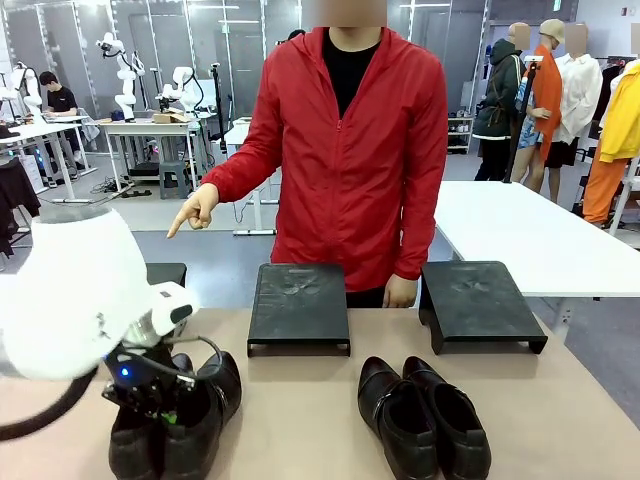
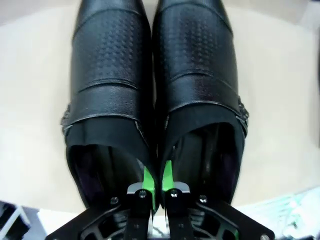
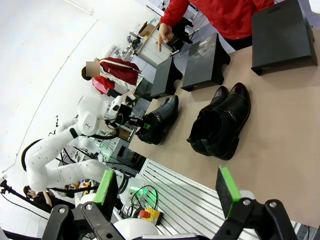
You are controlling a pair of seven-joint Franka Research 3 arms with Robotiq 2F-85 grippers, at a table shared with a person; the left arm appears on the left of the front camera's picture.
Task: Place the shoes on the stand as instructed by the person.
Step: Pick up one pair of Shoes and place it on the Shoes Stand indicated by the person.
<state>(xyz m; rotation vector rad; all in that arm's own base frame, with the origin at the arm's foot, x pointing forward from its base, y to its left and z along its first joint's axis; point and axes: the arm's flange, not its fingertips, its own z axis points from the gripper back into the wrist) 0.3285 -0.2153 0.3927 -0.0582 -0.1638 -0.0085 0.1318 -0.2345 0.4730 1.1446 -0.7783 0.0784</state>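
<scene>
In the front view nothing is placed yet. The middle stand and the right stand are bare, and so is what shows of the left stand behind my arm. Both pairs sit on the table: the right pair of shoes untouched, the left pair of shoes under my left gripper, which reaches down into their openings. The person points a hand out towards my left. I take that to mean the left stand, though the angle leaves me unsure.

My left wrist view shows what the front camera hides. My green pads are drawn narrow, pinching the two adjoining inner walls of the pair, one finger inside each shoe. The soles appear to rest on the table, so the grasp looks made and the lift is to come.

My right wrist view gives the whole layout. My right gripper is spread wide, holding nothing, back off the near edge of the table. All three stands show in a row, the left one in full, with both pairs in front of them. By my reckoning all the placing remains.
</scene>
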